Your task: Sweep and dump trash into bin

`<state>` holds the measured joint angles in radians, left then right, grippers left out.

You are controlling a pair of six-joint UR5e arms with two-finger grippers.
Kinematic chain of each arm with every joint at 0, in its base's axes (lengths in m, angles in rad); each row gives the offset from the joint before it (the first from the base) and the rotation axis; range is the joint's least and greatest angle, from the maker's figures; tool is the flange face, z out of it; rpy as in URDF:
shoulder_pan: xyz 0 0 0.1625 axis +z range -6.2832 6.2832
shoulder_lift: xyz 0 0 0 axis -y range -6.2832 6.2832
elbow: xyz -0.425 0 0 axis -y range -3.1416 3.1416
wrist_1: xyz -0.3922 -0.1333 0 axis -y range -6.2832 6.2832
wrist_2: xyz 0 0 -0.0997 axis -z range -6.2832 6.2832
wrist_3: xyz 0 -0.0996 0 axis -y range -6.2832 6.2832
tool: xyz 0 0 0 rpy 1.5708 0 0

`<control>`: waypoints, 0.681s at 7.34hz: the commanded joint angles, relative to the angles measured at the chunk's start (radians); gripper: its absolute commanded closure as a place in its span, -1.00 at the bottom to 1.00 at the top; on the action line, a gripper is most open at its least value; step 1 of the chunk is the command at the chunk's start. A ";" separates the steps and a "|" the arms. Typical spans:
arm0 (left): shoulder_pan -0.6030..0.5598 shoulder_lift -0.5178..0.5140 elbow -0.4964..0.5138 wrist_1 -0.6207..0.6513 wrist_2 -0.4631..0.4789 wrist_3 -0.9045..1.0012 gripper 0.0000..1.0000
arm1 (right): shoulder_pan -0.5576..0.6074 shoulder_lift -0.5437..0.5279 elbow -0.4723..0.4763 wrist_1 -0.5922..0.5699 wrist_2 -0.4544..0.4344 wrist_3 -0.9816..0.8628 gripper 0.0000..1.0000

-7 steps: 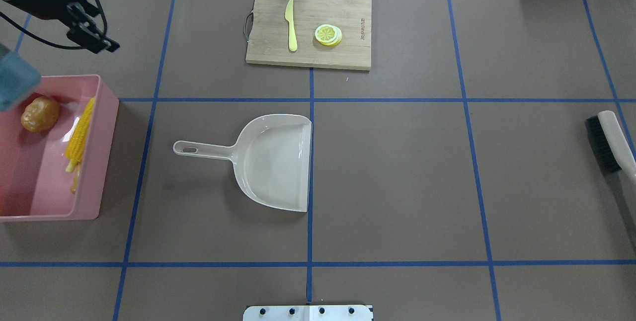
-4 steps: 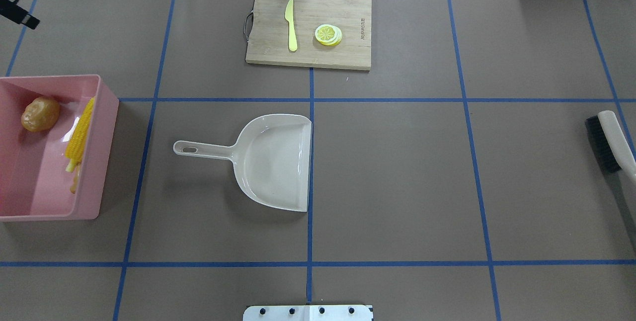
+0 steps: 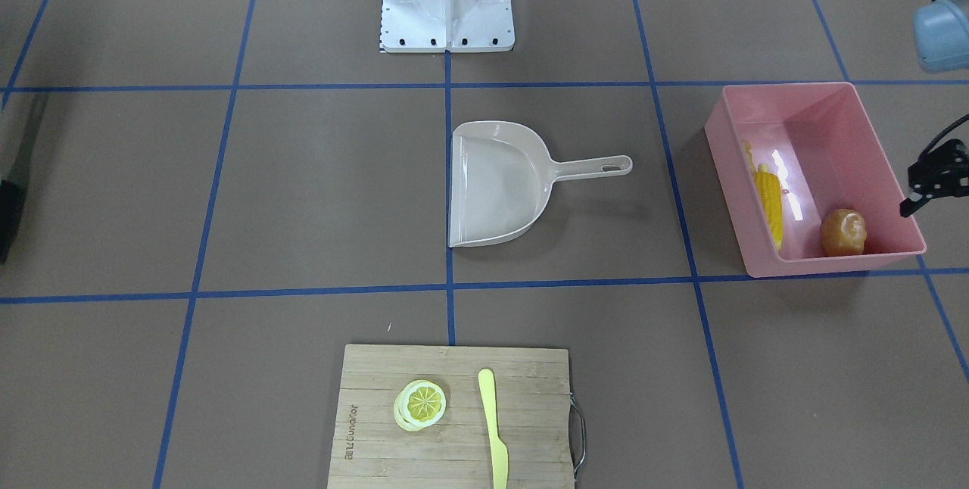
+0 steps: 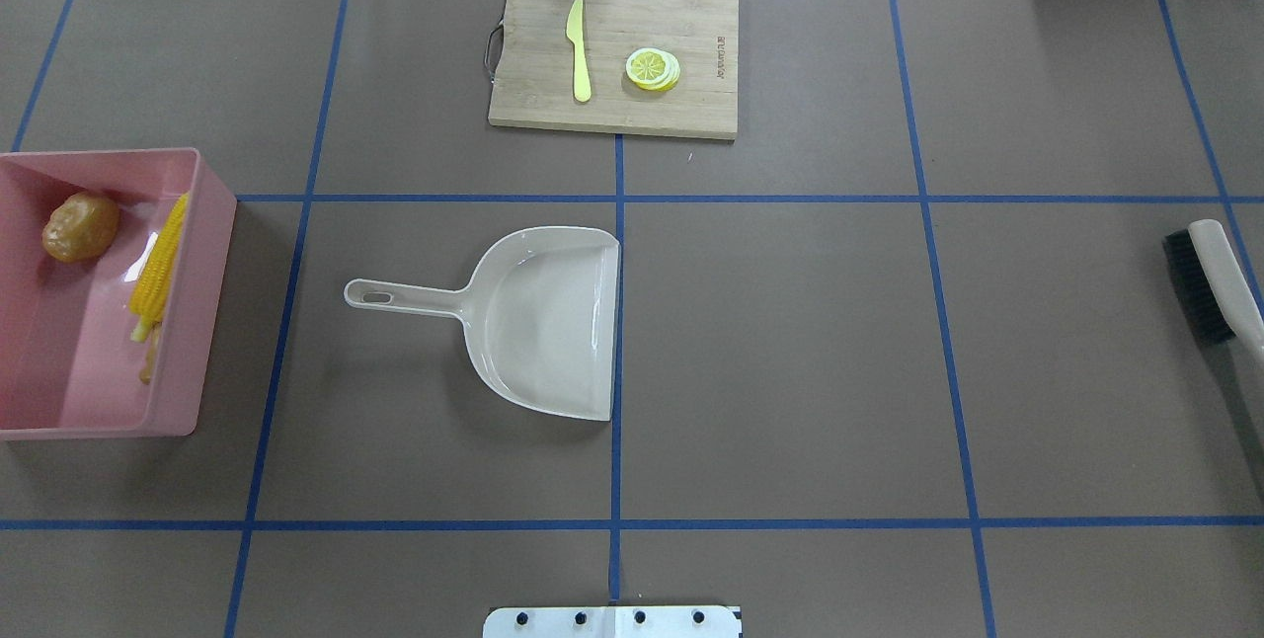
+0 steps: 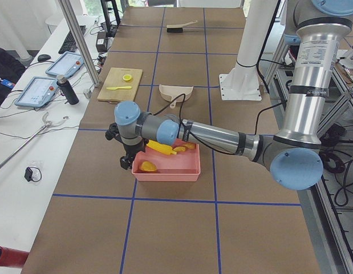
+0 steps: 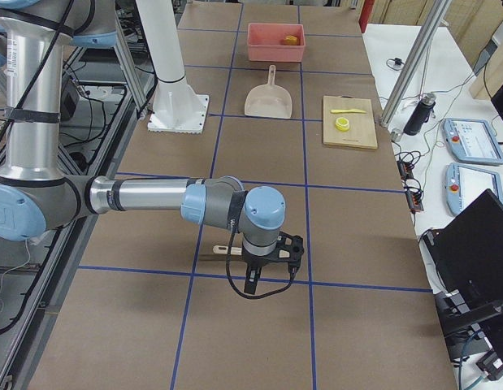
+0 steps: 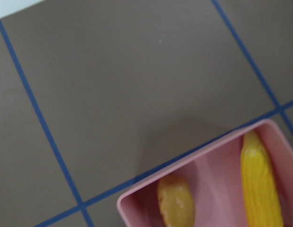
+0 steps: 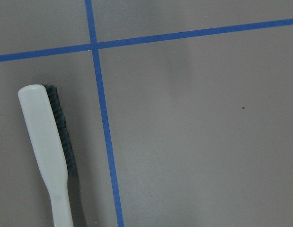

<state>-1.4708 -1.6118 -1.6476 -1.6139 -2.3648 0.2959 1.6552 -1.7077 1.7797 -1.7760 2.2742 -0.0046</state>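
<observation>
Left arm stretches low across the table, its left gripper [image 5: 128, 161] beside the pink bin [image 5: 165, 175] at centre frame. The right gripper [image 6: 263, 272] points down near the brush [image 6: 223, 249], lower centre. Both claws are wide open.

Brown tabletop [image 4: 790, 342] w/ blue tape grid [image 4: 619, 199]; white bench [image 5: 28, 211] alongside.

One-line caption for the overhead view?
Dustpan lies empty mid-table; corn and potato sit in the pink bin at left, brush at the right edge.
</observation>
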 commanded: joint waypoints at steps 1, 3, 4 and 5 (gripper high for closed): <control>-0.054 0.152 -0.006 0.006 0.001 0.032 -0.98 | 0.000 -0.001 -0.006 0.003 -0.004 0.000 -1.00; -0.132 0.193 0.005 0.041 -0.001 0.020 -0.98 | 0.000 -0.001 -0.008 0.003 -0.007 -0.002 -1.00; -0.167 0.179 -0.010 0.130 0.001 -0.012 -0.98 | 0.000 -0.004 -0.008 0.001 -0.004 0.000 -1.00; -0.171 0.171 -0.020 0.162 0.001 -0.020 -0.98 | 0.000 -0.004 -0.006 0.001 -0.001 0.000 -1.00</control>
<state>-1.6199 -1.4344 -1.6557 -1.5099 -2.3642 0.2941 1.6552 -1.7108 1.7723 -1.7742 2.2701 -0.0050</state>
